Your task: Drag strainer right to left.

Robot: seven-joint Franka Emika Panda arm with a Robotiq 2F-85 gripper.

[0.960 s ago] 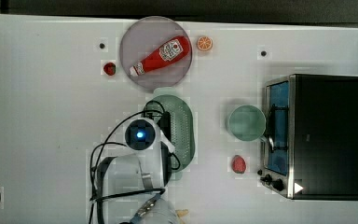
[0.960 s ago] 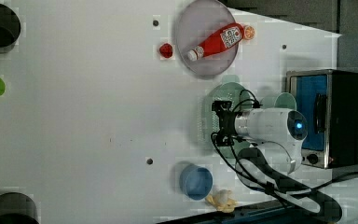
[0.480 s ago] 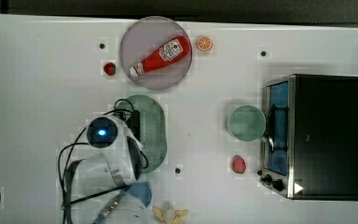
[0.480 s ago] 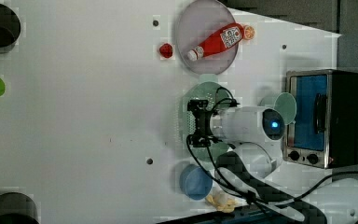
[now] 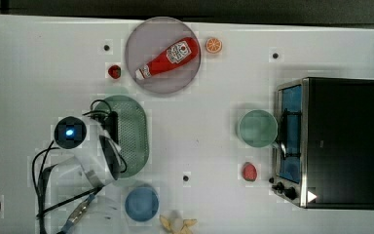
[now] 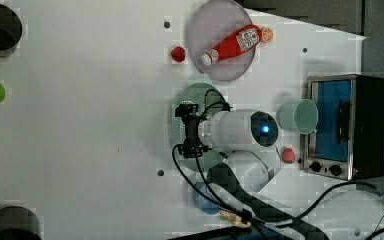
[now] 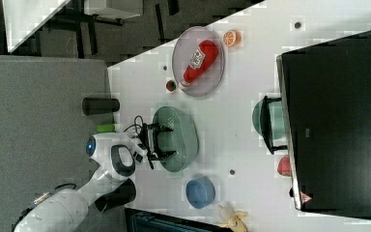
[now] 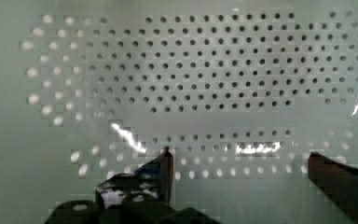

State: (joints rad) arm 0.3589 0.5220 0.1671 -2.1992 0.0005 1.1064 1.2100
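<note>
**Strainer mid-drag, jaws wide inside it**

I have the strainer (image 5: 129, 134) left of the table's (image 5: 39, 53) middle in the top view, below the plate (image 5: 192, 73) and above the blue bowl (image 5: 141, 203). My jaws (image 7: 157, 141) stand wide inside it, holding nothing. Next I keep pressing leftward. A second ago it lay further right.
</note>
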